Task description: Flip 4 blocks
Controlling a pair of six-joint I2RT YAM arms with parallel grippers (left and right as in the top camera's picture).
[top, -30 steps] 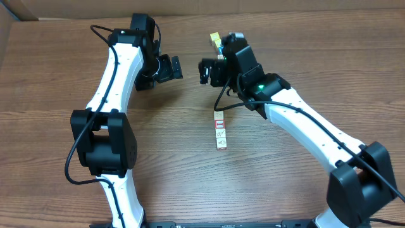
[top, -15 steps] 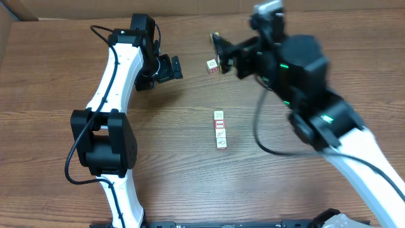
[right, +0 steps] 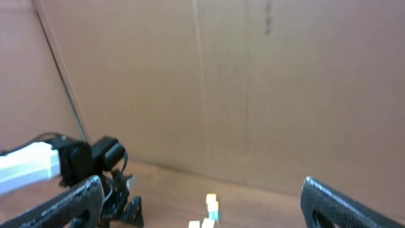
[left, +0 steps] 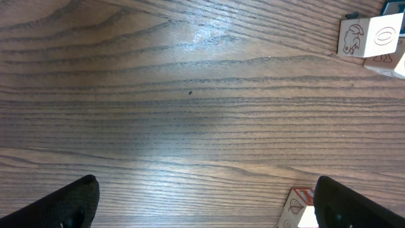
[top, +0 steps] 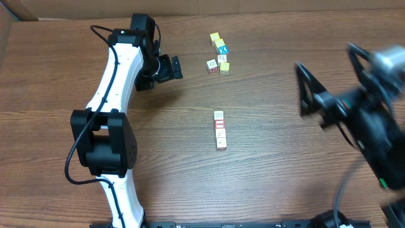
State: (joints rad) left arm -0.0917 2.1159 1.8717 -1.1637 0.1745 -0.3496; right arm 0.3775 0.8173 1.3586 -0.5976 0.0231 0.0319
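Though tightly rowed, blocks (top: 220,134) far from edges.

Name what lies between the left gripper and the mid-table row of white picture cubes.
Overhead view: only bare brown wooden table separates the left gripper from the cube row.

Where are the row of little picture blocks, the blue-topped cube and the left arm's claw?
Row of blocks (top: 219,130): overhead view, middle of the row.
Blue-topped cube (top: 221,49): overhead view, its top face.
Left gripper (top: 169,68): overhead view, between its open fingertips.
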